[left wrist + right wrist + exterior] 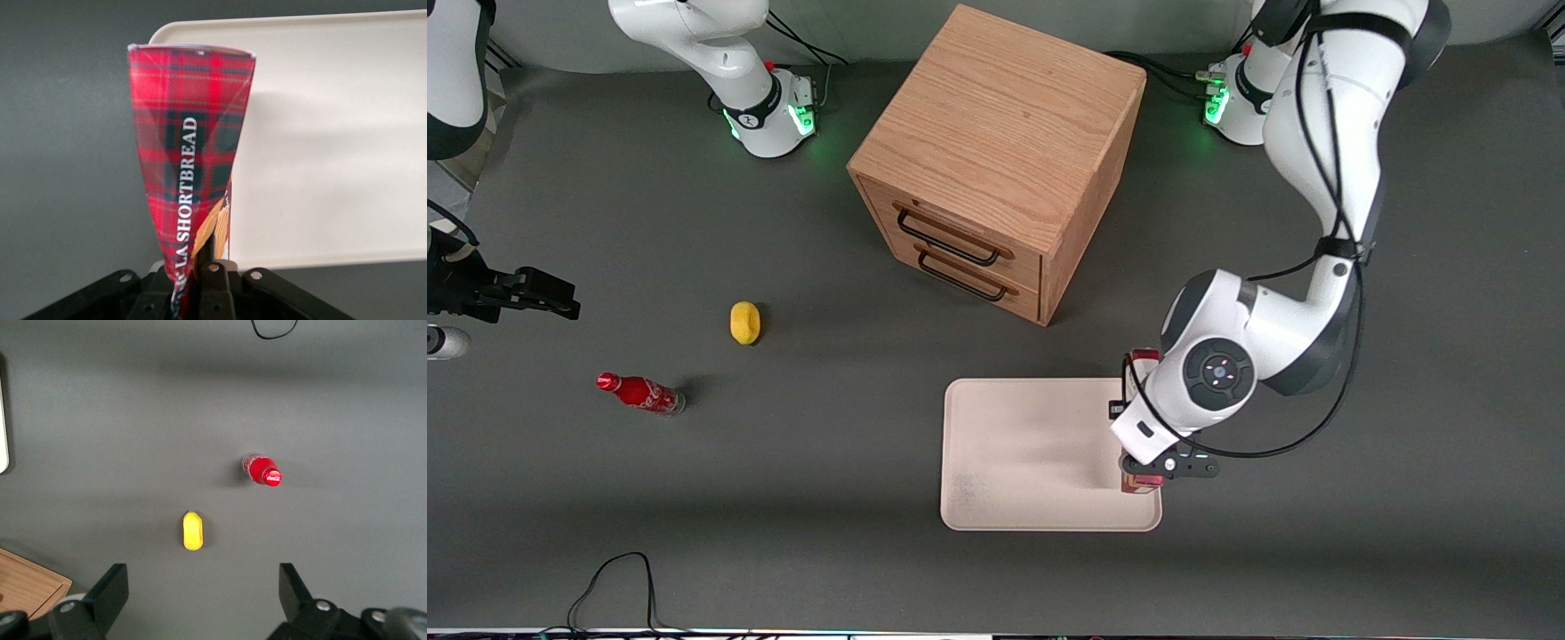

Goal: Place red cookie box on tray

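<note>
The red cookie box (190,153), a slim carton in red tartan lettered SHORTBREAD, is pinched at its near end by my left gripper (200,270), which is shut on it. In the front view the gripper (1149,464) and the wrist hide most of the box (1143,359); only its two ends show. The box sits over the edge strip of the cream-white tray (1032,453) at the working arm's end. From the wrist, the tray (333,133) lies flat and bare beside the box. Whether the box touches the tray I cannot tell.
A wooden two-drawer cabinet (996,151) stands farther from the front camera than the tray. Toward the parked arm's end of the table are a yellow lemon-shaped object (744,322) and a small red soda bottle (640,392). A black cable (618,578) loops near the front edge.
</note>
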{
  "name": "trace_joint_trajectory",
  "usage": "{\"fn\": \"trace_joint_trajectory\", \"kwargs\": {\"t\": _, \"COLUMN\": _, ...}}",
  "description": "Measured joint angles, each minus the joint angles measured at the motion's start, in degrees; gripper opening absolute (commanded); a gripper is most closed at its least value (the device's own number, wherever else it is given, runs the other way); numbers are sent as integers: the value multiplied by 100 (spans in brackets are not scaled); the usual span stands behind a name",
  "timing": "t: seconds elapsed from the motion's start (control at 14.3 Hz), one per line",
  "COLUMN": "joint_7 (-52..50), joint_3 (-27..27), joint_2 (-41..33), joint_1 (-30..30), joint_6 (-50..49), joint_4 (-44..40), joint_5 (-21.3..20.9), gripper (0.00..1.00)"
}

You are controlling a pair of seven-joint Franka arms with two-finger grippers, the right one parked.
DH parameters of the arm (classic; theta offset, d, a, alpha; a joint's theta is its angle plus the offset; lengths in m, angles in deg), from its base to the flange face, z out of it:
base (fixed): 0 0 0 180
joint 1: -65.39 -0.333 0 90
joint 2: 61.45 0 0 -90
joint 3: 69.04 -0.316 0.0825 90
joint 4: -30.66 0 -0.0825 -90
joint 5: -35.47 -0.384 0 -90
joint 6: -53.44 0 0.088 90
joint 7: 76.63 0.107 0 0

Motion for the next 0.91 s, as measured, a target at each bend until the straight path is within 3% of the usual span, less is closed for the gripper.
{"fn": "trace_joint_trajectory", "kwargs": {"t": 0.35, "joint_7": -80, "joint_3": -159, "joint_2": 346, "joint_1": 138, "joint_6": 619, "joint_4": 74, "joint_5": -241, "gripper": 3}}
{"fn": "trace_joint_trajectory", "kwargs": {"t": 0.42, "joint_7": -110, "joint_3": -168, "joint_2": 389, "joint_1": 146, "joint_6": 705, "joint_4": 95, "joint_5": -286, "gripper": 72}}
{"fn": "trace_joint_trajectory", "kwargs": {"t": 0.49, "joint_7": -118, "joint_3": -180, "joint_2": 413, "joint_1": 149, "joint_6": 754, "joint_4": 117, "joint_5": -307, "gripper": 100}}
{"fn": "trace_joint_trajectory", "kwargs": {"t": 0.91, "joint_7": -143, "joint_3": -244, "joint_2": 221, "joint_1": 150, "joint_6": 843, "joint_4": 120, "joint_5": -505, "gripper": 100}}
